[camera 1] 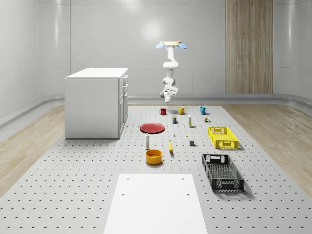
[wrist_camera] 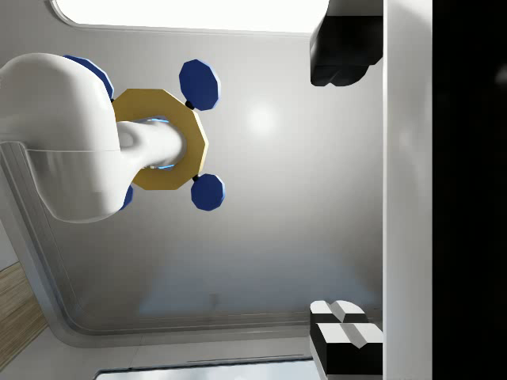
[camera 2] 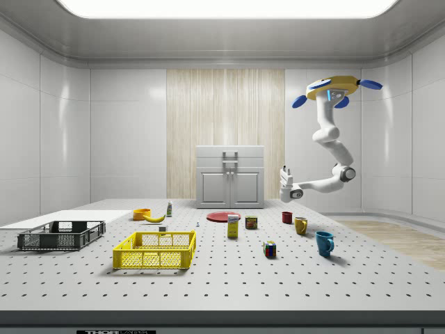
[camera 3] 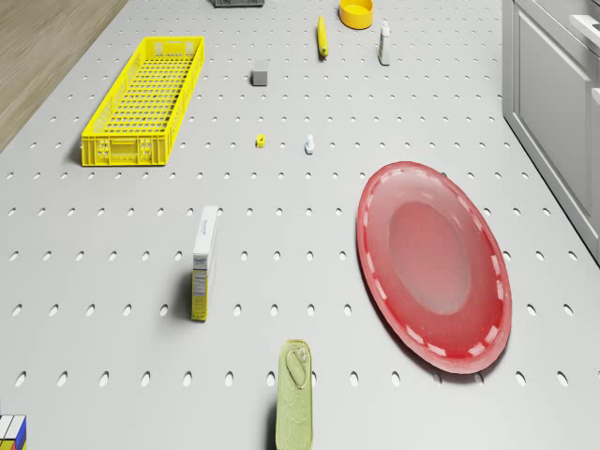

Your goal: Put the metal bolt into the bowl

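The drone (camera 2: 336,89) is hovering high over the mat's mug end with its gripper (camera 2: 284,174) spread wide and pointing upward, away from the work, while the metal bolt (camera 3: 308,144) is sitting well below it, past the red plate (camera 3: 433,259), short of the bowl (camera 3: 356,13).

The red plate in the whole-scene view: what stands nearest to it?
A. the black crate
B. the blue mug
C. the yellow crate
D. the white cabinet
D: the red plate lies on the perforated floor just beside the white cabinet, while the crates and the blue mug sit much farther off toward the view's right.
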You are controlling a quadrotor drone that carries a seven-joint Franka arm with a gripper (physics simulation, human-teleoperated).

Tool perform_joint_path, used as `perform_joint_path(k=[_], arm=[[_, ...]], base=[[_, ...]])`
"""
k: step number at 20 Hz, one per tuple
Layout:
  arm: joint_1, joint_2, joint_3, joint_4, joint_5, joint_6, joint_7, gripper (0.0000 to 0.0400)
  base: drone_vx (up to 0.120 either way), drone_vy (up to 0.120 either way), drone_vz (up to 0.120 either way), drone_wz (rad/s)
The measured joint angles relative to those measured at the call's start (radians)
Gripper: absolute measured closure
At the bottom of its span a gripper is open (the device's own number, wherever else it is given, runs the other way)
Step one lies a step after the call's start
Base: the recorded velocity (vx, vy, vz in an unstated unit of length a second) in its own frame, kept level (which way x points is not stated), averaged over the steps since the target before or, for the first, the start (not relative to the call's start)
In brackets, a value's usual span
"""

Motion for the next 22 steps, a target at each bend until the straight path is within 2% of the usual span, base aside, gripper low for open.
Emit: perform_joint_path(k=[3,6,10,12,15,17,22], arm=[[-0.035,-0.010,0.107,-0.039,-0.154,0.007,0.023,0.0000],[-0.090,-0.030,0.262,-0.126,-0.386,0.019,0.064,0.0000],[-0.205,-0.079,0.516,-0.347,-0.810,0.031,0.171,0.0000],[-0.288,-0.109,0.636,-0.480,-1.038,0.020,0.251,0.0000],[-0.442,-0.151,0.784,-0.642,-1.333,-0.030,0.386,0.0000],[-0.551,-0.177,0.859,-0.711,-1.477,-0.078,0.469,0.0000],[-0.768,-0.236,0.977,-0.788,-1.669,-0.179,0.618,0.0000]], base=[[0.120,0.000,0.000,0.000],[0.120,0.000,0.000,0.000],[0.120,0.000,-0.050,0.000],[0.120,0.000,-0.120,0.000],[0.120,0.000,-0.120,0.000],[0.120,0.000,-0.120,0.000],[0.120,0.000,-0.120,0.000]])
